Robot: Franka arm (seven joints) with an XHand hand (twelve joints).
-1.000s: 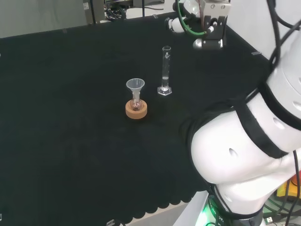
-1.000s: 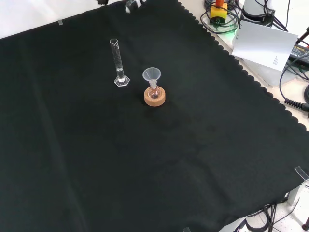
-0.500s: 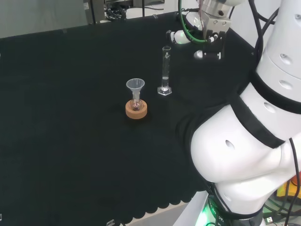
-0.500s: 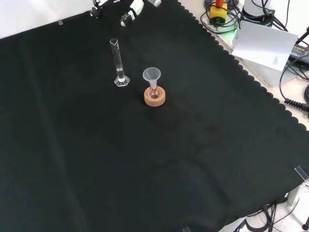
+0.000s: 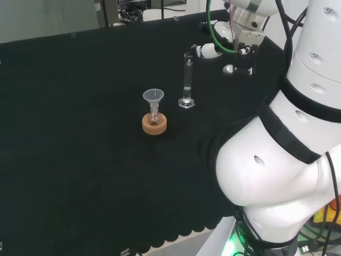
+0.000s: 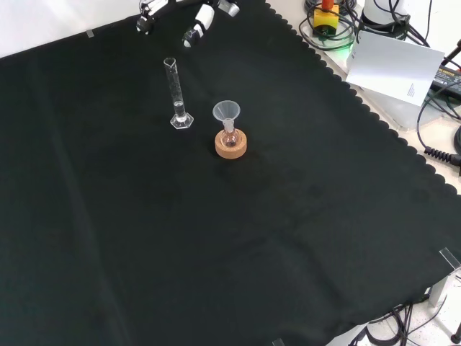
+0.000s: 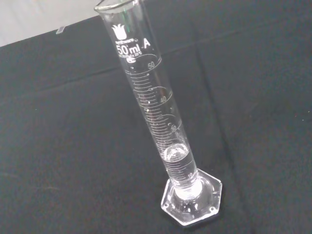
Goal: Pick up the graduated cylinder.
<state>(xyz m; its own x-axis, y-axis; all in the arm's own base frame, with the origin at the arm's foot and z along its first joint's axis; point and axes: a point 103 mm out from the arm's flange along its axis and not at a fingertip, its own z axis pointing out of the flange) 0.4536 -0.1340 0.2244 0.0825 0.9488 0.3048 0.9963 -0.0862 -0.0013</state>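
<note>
The tabletop [image 6: 302,238] is lying under a black cloth [image 5: 80,160] whose scalloped edge is showing at the right of the front view. Beyond that edge a white sheet of paper [image 6: 400,65] and coiled cables [image 6: 338,25] are sitting.

The arm [image 5: 287,160] is rising at the right of the head view, well to the right of the cylinder.

The hand [image 5: 234,50] is hanging just right of the cylinder's top in the head view, not touching it; in the front view its fingers [image 6: 202,18] are showing above and behind the cylinder, spread apart and holding nothing.

The cylinder [image 5: 187,80] is standing upright on the cloth, free of any grip. It is a tall, narrow tube of clear glass with a pouring lip, white graduation marks and a flat hexagonal foot [image 7: 192,202]. A little clear liquid is sitting low in it.

In the front view, just right of the cylinder, a cork ring [image 6: 231,143] is carrying a small flask [image 6: 230,135] with a clear funnel [image 6: 226,112] in its neck.
</note>
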